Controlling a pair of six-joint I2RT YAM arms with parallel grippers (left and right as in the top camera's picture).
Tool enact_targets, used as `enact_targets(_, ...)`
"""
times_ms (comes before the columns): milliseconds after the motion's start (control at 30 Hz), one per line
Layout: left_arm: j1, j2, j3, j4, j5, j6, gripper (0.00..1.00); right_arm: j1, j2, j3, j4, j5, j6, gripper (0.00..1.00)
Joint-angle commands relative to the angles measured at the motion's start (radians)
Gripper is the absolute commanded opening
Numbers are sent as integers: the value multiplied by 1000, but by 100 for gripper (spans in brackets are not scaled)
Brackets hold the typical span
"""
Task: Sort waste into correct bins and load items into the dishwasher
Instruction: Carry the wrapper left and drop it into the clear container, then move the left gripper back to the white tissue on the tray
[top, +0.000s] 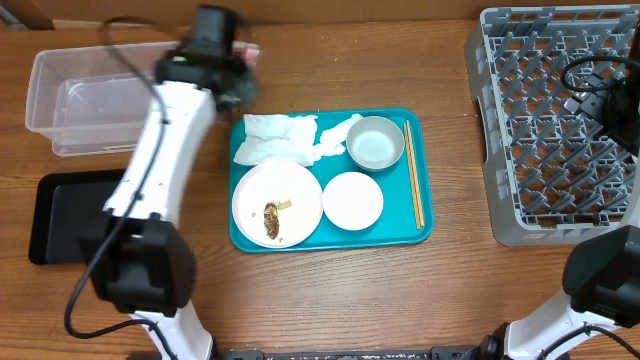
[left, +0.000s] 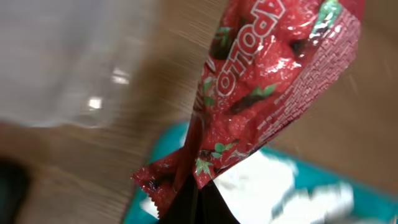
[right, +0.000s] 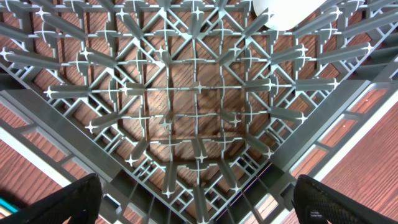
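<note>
- Two bins at the left edge: clear tub (top: 60, 100) far, black tray (top: 60, 215) nearer, both open-topped to take waste dropped from above; nothing to make out in either.
- Just right of the tub, left gripper (left: 198, 202) pinched tight on one crimped end of the red wrapper (left: 267, 68); holds it off the wood between tub and teal tray (top: 395, 232), by the look of it for a drop into a bin.
- In the middle, on the teal tray, all other pieces untouched and well apart from both grippers: tissues (top: 278, 140) at the far left corner, large plate (top: 295, 185) with brown scrap (top: 271, 220) near left, smaller plate (top: 352, 200) just beside it, bowl (top: 375, 145) far right, chopsticks (top: 412, 175) along the right rim.
- At the right, dish rack (top: 540, 130), pegs upward to keep dishes on edge; right gripper (right: 199, 202) over its grid, fingers spread wide with nothing between them, probably parked out of the way. At the far edge of the right wrist view, a white rounded thing (right: 283, 12), too cropped to name.
</note>
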Motion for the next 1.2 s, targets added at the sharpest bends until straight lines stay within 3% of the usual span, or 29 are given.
enact_targets(0,146,-38,23,8,-34,-333,4,-1,-11,-1,3,2,2,100)
enact_targets(200,289,-38,23,48,51,-455,4,-1,-11,-1,3,2,2,100)
enact_targets(300,340,-38,23,48,37,-458,40,-1,-11,-1,3,2,2,100)
enact_targets(367,358,-38,23,48,21,-457,83,-1,-11,-1,3,2,2,100)
enact_targets(400,364,-38,23,49,22,-452,100,-1,-11,-1,3,2,2,100)
enact_targets(500,367,-38,23,48,26,-448,100,-1,-11,-1,3,2,2,100)
enact_targets(600,364,-38,23,52,127,-385,100,-1,-11,-1,3,2,2,100)
enact_targets(767,321,-38,23,127,517,-46,96,-1,-11,-1,3,2,2,100)
enact_targets(867,256,-38,23,145,658,151,83,-1,-11,-1,3,2,2,100)
enact_targets(1000,124,-34,23,111,587,367,80,-1,-11,-1,3,2,2,100)
enact_targets(1167,-57,8,23,48,270,405,72,-1,-11,-1,3,2,2,100)
